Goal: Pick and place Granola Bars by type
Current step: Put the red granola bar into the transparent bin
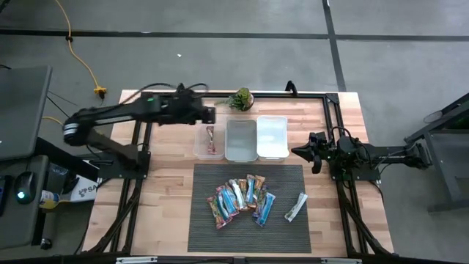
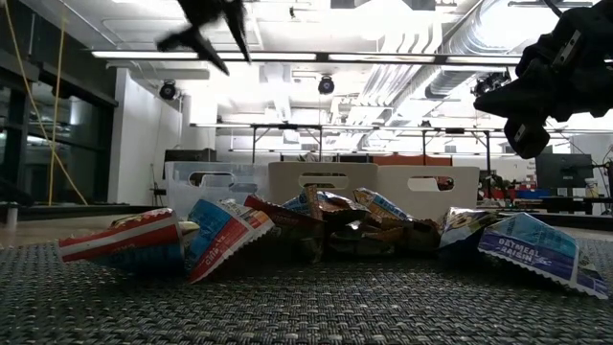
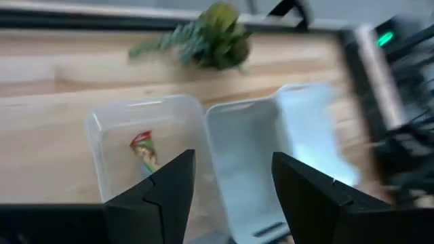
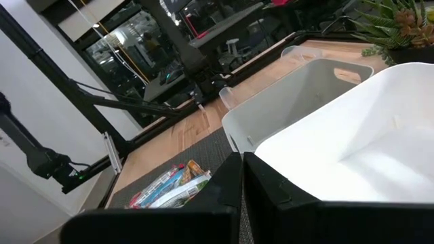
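Granola Bars heap on the mat at six o'clock; one lies in the left bin. Left hand, open and empty above it, must return. Right hand waits closed, three o'clock.

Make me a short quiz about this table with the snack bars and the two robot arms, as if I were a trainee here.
1. True or false: the left bin already holds a granola bar.
2. Which gripper has its fingers apart: A) left gripper, B) right gripper?
3. Fill in: the pile of granola bars lies on the dark ____, with one white-silver bar lying apart from it.

Key
1. True; it shows in the left wrist view, while the middle bin and right bin look empty.
2. A; it hovers over the left bin.
3. mat.
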Robot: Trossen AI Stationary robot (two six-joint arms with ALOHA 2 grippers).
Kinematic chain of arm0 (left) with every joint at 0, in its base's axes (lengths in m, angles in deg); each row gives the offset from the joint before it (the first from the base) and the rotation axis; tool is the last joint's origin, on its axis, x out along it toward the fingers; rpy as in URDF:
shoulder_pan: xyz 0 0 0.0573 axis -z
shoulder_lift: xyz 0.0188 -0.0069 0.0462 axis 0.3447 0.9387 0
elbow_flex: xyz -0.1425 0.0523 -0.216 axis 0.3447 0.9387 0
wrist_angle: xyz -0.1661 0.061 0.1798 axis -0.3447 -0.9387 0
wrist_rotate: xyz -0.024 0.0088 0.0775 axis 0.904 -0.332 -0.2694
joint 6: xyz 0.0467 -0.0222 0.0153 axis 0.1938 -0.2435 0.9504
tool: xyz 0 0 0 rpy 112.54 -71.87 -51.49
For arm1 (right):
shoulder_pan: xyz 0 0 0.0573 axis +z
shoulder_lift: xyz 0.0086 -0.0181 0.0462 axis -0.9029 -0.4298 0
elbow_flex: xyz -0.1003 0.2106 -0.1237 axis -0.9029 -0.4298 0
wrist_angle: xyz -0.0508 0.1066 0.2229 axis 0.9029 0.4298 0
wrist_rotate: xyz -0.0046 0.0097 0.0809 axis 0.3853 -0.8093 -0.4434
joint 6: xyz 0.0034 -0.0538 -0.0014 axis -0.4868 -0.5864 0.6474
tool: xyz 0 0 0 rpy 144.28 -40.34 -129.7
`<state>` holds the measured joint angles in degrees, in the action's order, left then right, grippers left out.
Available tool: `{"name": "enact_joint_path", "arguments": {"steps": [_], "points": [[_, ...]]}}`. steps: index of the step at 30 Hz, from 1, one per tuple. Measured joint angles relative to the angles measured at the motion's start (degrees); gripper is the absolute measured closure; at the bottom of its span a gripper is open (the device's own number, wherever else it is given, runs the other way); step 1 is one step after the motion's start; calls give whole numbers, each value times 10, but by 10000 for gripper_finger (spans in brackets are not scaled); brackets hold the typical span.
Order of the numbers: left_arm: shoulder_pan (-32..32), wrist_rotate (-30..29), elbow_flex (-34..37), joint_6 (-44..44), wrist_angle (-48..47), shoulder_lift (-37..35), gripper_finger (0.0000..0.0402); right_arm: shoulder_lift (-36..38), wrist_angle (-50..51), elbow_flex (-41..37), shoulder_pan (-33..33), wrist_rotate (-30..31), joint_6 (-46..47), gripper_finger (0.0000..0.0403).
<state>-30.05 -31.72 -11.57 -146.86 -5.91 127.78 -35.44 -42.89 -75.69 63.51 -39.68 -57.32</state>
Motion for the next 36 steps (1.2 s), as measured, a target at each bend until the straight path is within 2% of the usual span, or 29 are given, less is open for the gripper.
{"name": "enact_joint_path", "arguments": {"steps": [5,12,17,23,28,36], "points": [[103,-91,-1,-115,-39,-83,208,0,0,0,0,0,0,402],[256,-185,-1,-265,-62,-106,208,0,0,0,0,0,0,402],[339,-176,-1,-355,-63,-75,208,0,0,0,0,0,0,402],[417,-160,-1,-486,-66,6,208,0,0,0,0,0,0,402],[453,-124,0,-606,-51,92,208,0,0,0,0,0,0,402],[463,-46,0,-707,20,217,208,0,-1,0,0,0,0,402]]}}
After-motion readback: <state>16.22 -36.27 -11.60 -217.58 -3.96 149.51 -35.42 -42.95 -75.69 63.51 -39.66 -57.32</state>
